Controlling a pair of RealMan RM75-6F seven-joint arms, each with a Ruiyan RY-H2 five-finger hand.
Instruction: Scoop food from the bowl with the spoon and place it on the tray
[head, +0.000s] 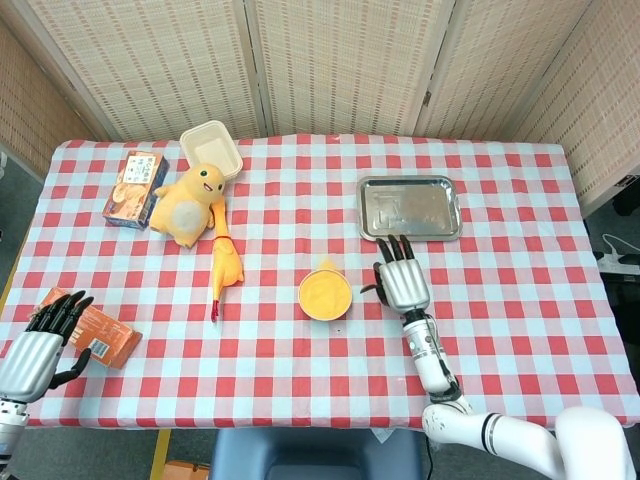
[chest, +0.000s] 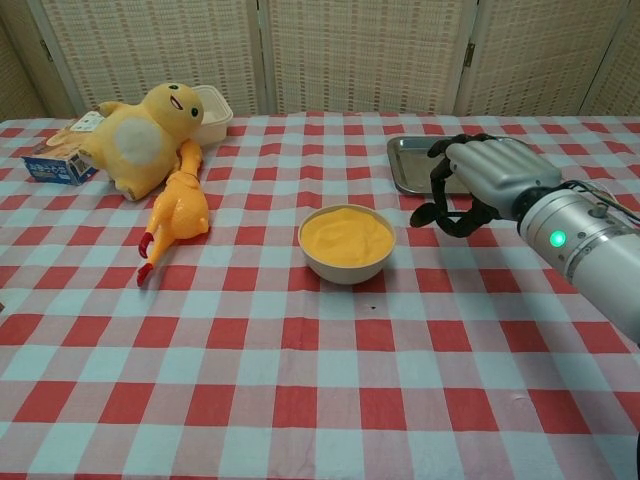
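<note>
A white bowl filled with yellow food stands mid-table. Behind it to the right lies a bare steel tray. My right hand hovers above the cloth between the bowl and the tray, its fingers curled around a small dark spoon. The spoon's bowl sticks out to the left of the hand, just right of the white bowl's rim and clear of the table. My left hand is at the near left table edge, holding nothing, fingers apart.
A yellow plush duck and a rubber chicken lie at the left. A beige takeaway box and a snack carton sit behind them. An orange packet lies beside my left hand.
</note>
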